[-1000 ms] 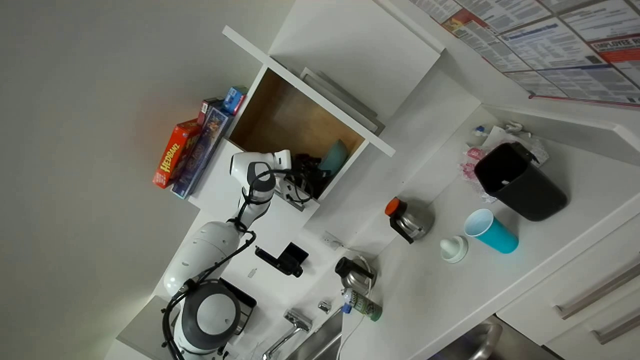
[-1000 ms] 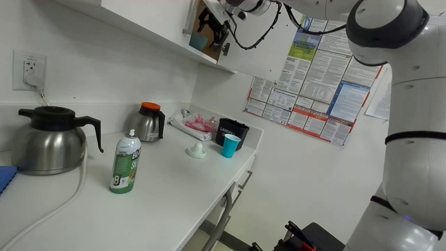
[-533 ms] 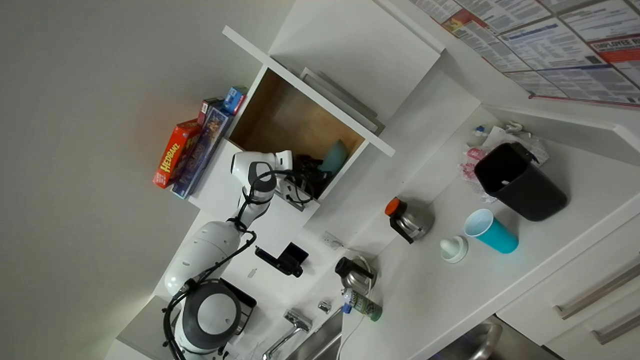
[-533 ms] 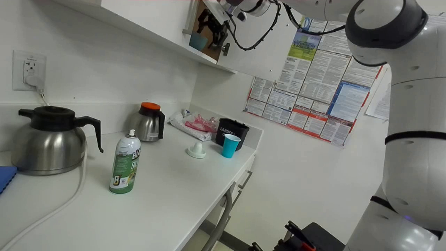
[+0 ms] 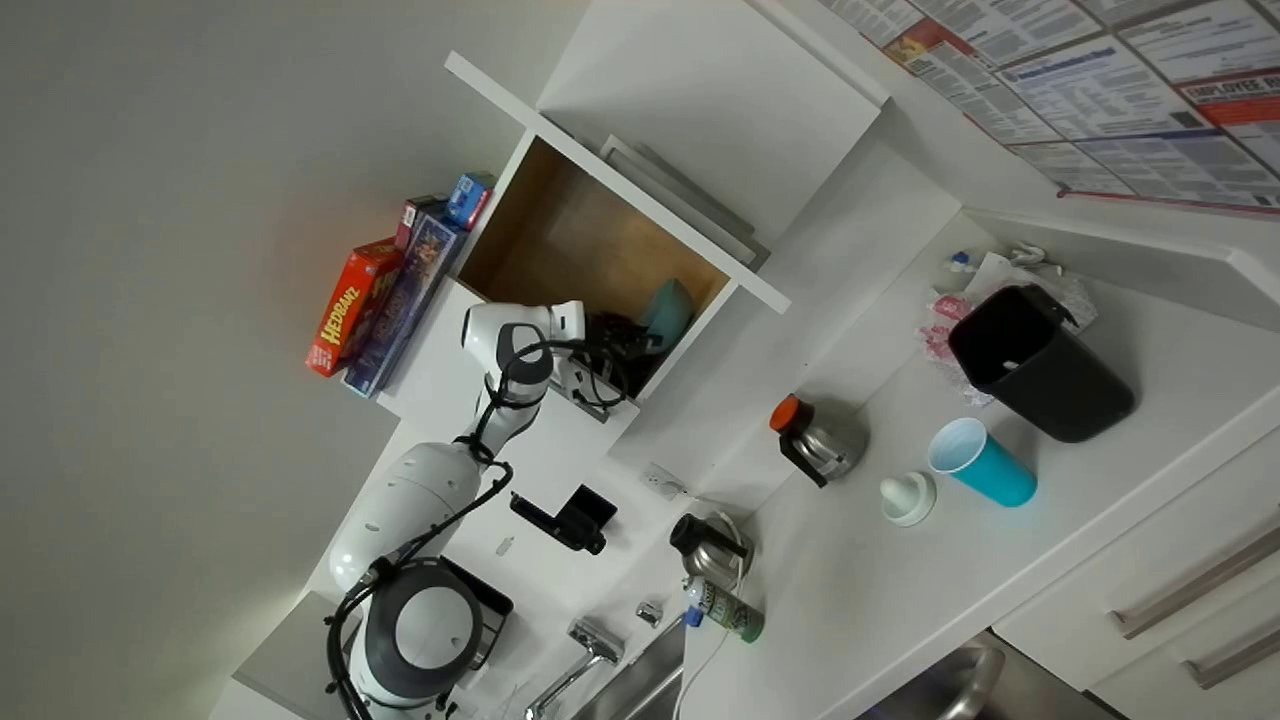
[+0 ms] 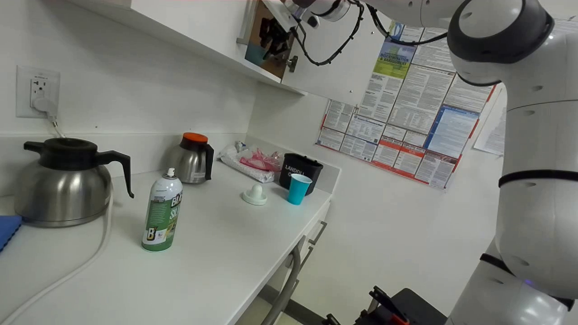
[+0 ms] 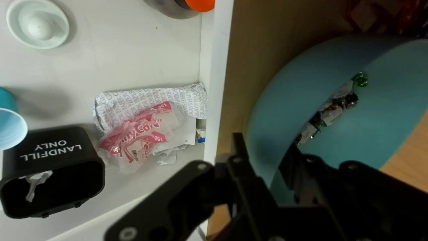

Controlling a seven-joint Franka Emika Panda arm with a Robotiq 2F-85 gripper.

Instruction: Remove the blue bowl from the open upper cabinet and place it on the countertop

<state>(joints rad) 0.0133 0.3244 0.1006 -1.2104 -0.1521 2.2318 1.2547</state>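
The blue bowl [image 7: 287, 97] sits upright in the tan-lined upper cabinet [image 5: 585, 225], with wrapped sweets inside. Both exterior views show it, low in the cabinet: the bowl [image 5: 670, 312] and, partly cut off by the cabinet edge, the bowl [image 6: 255, 54]. My gripper [image 7: 265, 149] reaches into the cabinet and straddles the bowl's wall, one finger outside and the other inside behind the rim. The jaws are part-way together, and a gap still shows between them. Below stretches the white countertop [image 6: 216, 253].
On the counter stand an orange-lidded jug [image 5: 820, 437], a white lid [image 5: 908, 498], a light-blue cup [image 5: 985, 465], a black bin [image 5: 1045, 365], plastic bags [image 6: 250, 162] and a spray can [image 6: 163, 212]. The cabinet's bottom edge is close beside the outer finger.
The jaws have drawn closer together around the bowl's wall. The bowl has shifted slightly towards the gripper in the cabinet. The rest of the arm has hardly moved.
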